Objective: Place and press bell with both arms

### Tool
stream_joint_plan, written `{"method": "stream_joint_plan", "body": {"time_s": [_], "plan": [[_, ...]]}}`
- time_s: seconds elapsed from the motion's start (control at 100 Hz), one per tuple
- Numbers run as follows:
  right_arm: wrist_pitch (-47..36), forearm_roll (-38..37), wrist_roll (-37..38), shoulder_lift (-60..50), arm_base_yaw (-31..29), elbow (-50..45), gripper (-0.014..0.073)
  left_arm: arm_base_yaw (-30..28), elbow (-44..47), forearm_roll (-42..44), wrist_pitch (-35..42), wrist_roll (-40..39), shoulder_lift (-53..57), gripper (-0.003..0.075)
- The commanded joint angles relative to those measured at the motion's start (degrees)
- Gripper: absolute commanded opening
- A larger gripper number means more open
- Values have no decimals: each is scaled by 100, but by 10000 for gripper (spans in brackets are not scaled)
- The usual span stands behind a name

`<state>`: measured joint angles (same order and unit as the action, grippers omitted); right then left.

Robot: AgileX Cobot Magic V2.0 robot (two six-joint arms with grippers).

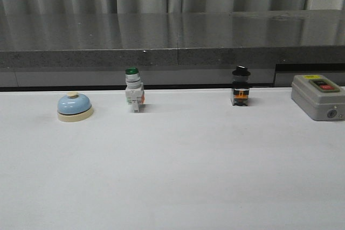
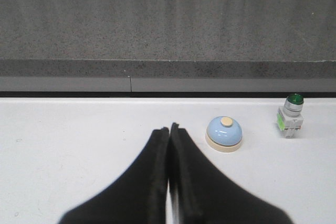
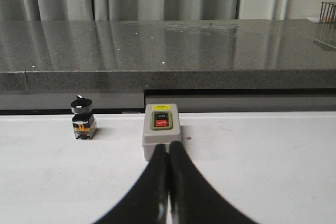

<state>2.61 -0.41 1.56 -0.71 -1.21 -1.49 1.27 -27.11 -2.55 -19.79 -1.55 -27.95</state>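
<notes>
The bell [image 1: 74, 106], light-blue dome on a cream base with a cream button, stands on the white table at the far left near the back edge. It also shows in the left wrist view [image 2: 224, 134]. My left gripper [image 2: 169, 128] is shut and empty, its tips short of the bell and a little to one side of it. My right gripper [image 3: 168, 146] is shut and empty, its tips in front of the grey switch box. Neither arm shows in the front view.
A green-capped white push-button switch [image 1: 133, 90] stands right of the bell, also seen in the left wrist view [image 2: 291, 115]. A black-capped switch [image 1: 241, 86] and a grey on/off switch box [image 1: 319, 96] stand further right. A dark stone ledge [image 1: 172, 39] runs behind the table.
</notes>
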Motion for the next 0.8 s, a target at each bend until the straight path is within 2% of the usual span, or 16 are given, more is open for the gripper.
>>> {"method": "stream_joint_plan", "body": {"time_s": [0.0, 0.29, 0.42, 0.47, 0.52, 0.59, 0.73, 0.79], "plan": [[-475, -68, -10, -97, -5, 82, -60, 44, -449, -44, 321, -58, -501, -20], [-475, -68, -10, -97, -5, 82, -60, 44, -1492, -44, -434, -58, -2026, -20], [-475, -68, -10, -97, -5, 82, -60, 86, -1831, -86, -503, -5, -2657, -16], [-475, -68, -10, -97, -5, 82, -60, 163, -1961, -86, -503, 193, -2859, 7], [-475, -68, -10, -97, -5, 82, -60, 288, -2077, -86, -503, 309, -3061, 57], [-475, -68, -10, -97, -5, 82, -60, 471, -2231, -86, -473, 369, -3350, 169], [-475, -68, -10, -97, -5, 82, -60, 741, -2549, -86, -357, 369, -3954, 487], [-475, -68, -10, -97, -5, 82, -60, 780, -2702, -95, -368, 369, -4215, 575]]}}
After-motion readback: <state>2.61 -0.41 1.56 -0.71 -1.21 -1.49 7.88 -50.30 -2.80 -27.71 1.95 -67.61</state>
